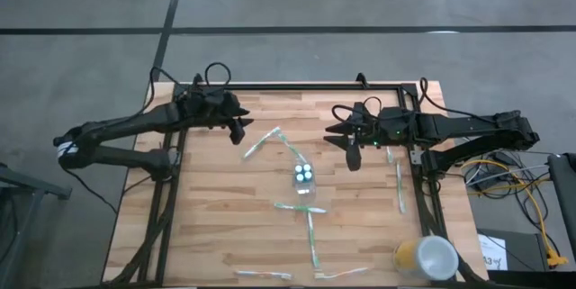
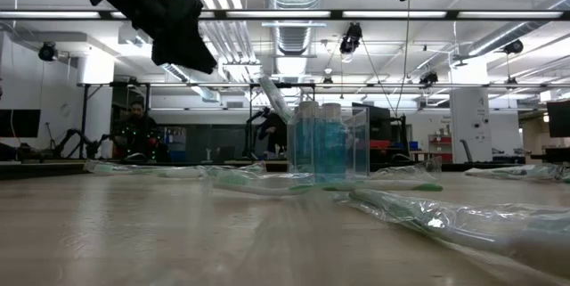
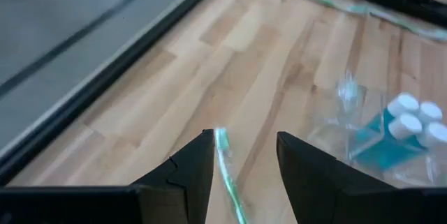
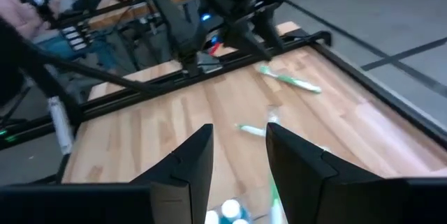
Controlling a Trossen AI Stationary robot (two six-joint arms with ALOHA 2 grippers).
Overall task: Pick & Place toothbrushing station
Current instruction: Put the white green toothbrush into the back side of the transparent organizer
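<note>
From overhead, the clear plastic cup (image 1: 304, 178) stands mid-table holding 4 white-capped tubes (image 1: 304, 174), toothbrushes (image 1: 311, 238) scattered around it; the left gripper (image 1: 241, 130) and right gripper (image 1: 352, 158) hover either side. At table level, the cup (image 2: 331, 143) stands upright. Left wrist: parted fingers (image 3: 188, 172) grasp nothing, above a toothbrush (image 3: 229, 175). Right wrist: fingers (image 4: 192, 165) apart, empty.
</note>
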